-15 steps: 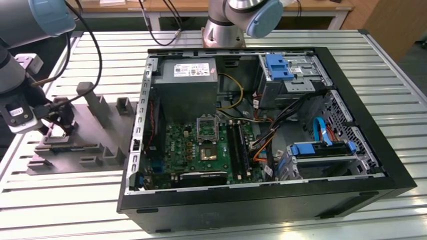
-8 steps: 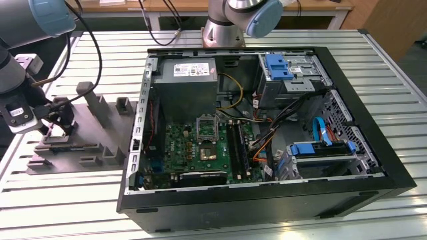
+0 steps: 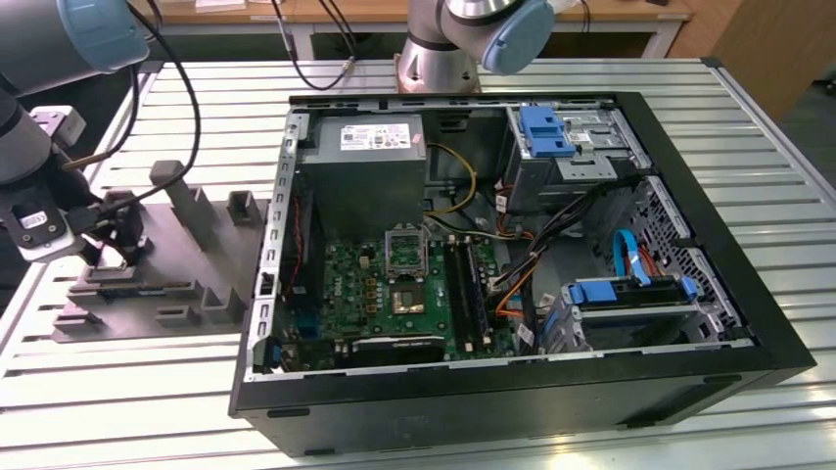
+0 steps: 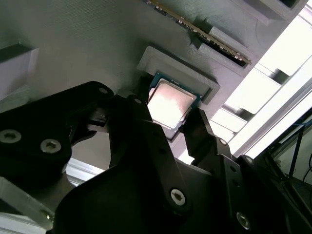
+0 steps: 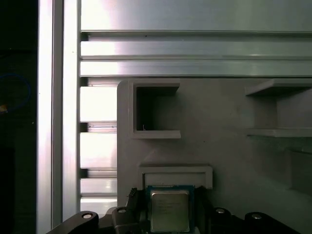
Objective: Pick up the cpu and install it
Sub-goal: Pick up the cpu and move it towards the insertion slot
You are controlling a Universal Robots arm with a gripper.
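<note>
cpu (image 4: 168, 103) sits flat, metal top up, in a shallow raised pocket of the grey tray (image 4: 73, 44), right under the gripper (image 4: 166, 111). In both wrist views the gripper straddles it, with black gripper parts beside two opposite edges and the chip centred between them. In the first wrist view the cpu (image 5: 169, 210) lies at the gripper (image 5: 170, 200) end of the tray (image 5: 229, 156), near the tray edge, with bare table slats beyond. Can't tell whether the gripper is pinching the chip or sitting just clear of it, since the contact line is in shadow; the chip looks level and seated in the pocket. In the exterior view the gripper (image 3: 112, 245) is low over the left edge of the tray (image 3: 183, 264), on the exterior view's left, and the chip itself shows as a bright patch between its fingers. Counts: 1 cpu, 1 tray with several upright blocks, 1 open PC case (image 3: 731, 333) on the exterior view's right of the tray, 1 motherboard (image 3: 379, 294) inside it, 2 arms (working arm (image 3: 26, 147) at left, another arm's base (image 3: 444, 49) at the far side). Everything sits on the slatted metal table (image 3: 758, 127). The case is well apart from the gripper.
</note>
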